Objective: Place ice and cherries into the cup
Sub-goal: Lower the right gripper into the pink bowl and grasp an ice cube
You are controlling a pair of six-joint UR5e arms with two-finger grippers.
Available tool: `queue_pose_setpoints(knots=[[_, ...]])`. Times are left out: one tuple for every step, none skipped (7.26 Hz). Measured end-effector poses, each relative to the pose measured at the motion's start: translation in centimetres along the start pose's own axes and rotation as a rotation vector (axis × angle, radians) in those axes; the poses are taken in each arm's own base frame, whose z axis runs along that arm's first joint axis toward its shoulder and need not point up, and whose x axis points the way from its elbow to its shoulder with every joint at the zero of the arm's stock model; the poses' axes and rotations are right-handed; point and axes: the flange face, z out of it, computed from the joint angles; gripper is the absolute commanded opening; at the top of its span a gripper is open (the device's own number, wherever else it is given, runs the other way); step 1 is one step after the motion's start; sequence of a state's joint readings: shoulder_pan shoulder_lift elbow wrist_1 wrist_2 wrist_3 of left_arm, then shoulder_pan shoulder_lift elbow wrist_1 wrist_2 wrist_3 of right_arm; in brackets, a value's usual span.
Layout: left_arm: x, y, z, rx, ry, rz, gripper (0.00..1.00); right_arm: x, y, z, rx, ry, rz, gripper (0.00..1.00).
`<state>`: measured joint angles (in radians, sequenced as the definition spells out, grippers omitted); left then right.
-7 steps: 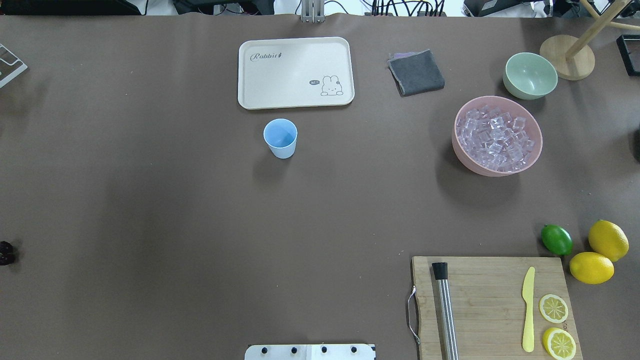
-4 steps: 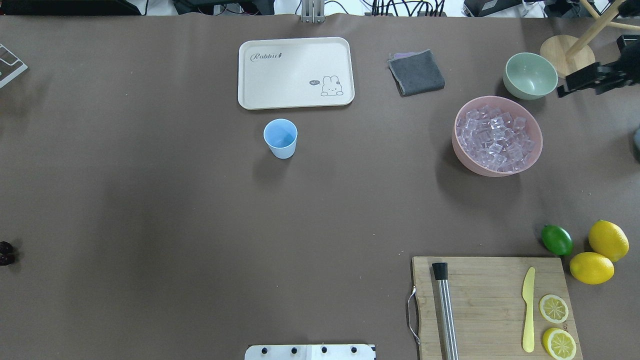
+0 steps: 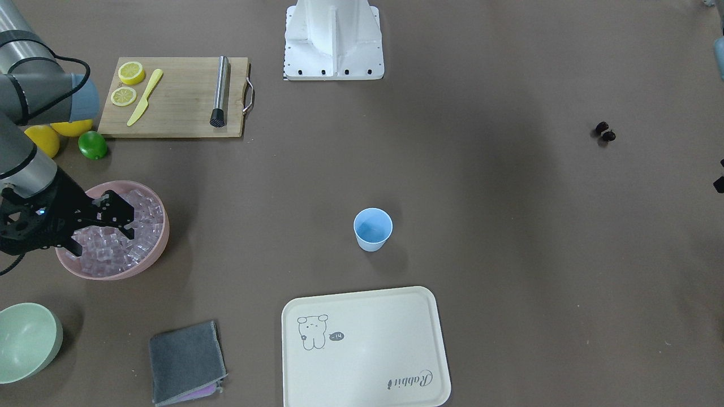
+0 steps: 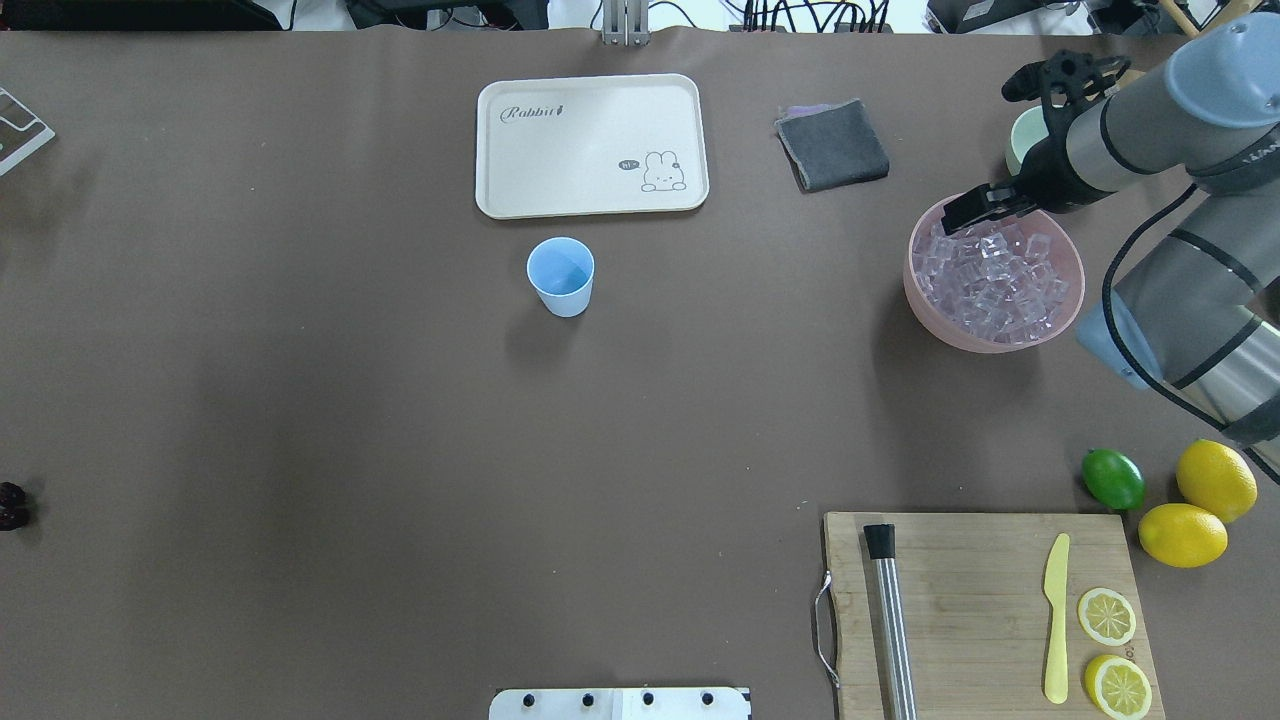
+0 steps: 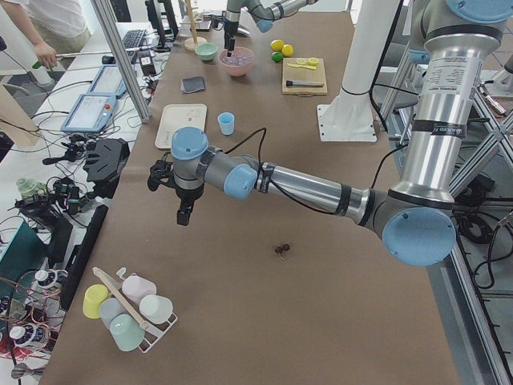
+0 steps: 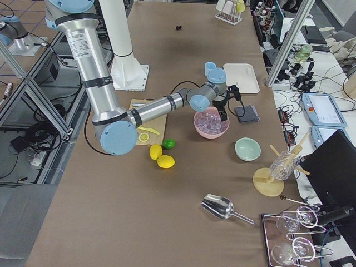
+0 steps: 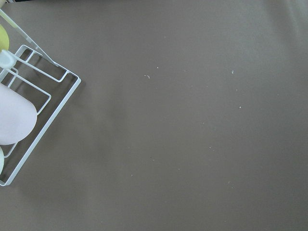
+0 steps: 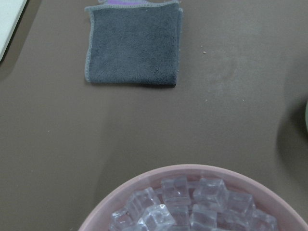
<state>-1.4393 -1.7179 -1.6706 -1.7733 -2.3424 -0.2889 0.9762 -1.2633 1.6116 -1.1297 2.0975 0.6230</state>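
One cup stands upright, mouth up, near the tray, with two cherries close together at the table's left and many cubes of ice in one pink bowl below the right gripper, whose jaws are apart; whether the left gripper is parted, I cannot tell.

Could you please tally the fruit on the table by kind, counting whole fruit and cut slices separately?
Whole lemons: 2
Lime: 1
Lemon slices: 2
Cherries: 2
Total: 7
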Motion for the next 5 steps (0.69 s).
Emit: queue_pose_setpoints(knots=[[-0.1,0.0,0.0,-0.001,0.000,-0.001,0.98,-0.8,0.4,0.9,-0.005,0.008,-0.020,0.93],[-0.1,0.0,0.0,0.000,-0.001,-0.002,0.98,-1.0,0.8,1.4,-0.013,0.013,-0.041,0.93],[0.0,-0.2,0.0,0.001,0.000,-0.001,0.98,-0.9,1.0,1.8,-0.020,0.018,-0.073,0.92],[0.1,-0.3,-0.1,0.003,0.000,0.000,0.98,-0.3,1.2,2.2,-0.028,0.025,-0.111,0.91],[0.1,-0.4,-0.1,0.004,0.001,0.000,0.98,0.5,1.1,2.7,-0.038,0.036,-0.150,0.91]])
